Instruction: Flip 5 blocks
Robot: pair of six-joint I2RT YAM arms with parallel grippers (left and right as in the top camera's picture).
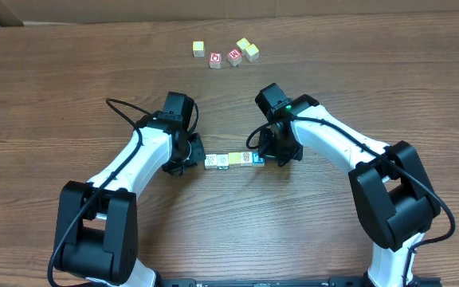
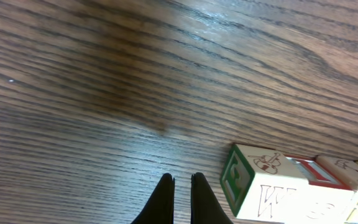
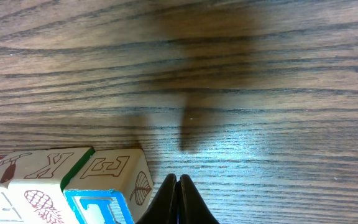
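a short row of alphabet blocks point(image 1: 233, 159) is lying near the middle of a wooden table point(image 1: 309, 231). the left gripper point(image 2: 182, 180) is sitting clenched and empty just left of the row. the right gripper point(image 3: 178, 180), also clenched on nothing, is sitting just right of it. two red-faced cubes point(image 1: 215, 60) are lying at the far side, close together.

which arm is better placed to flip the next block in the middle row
Probably the right arm: in its wrist view the shut jaws sit almost against the row's blue end block. The left arm holds its shut jaws slightly farther from the green end block, bare table between.
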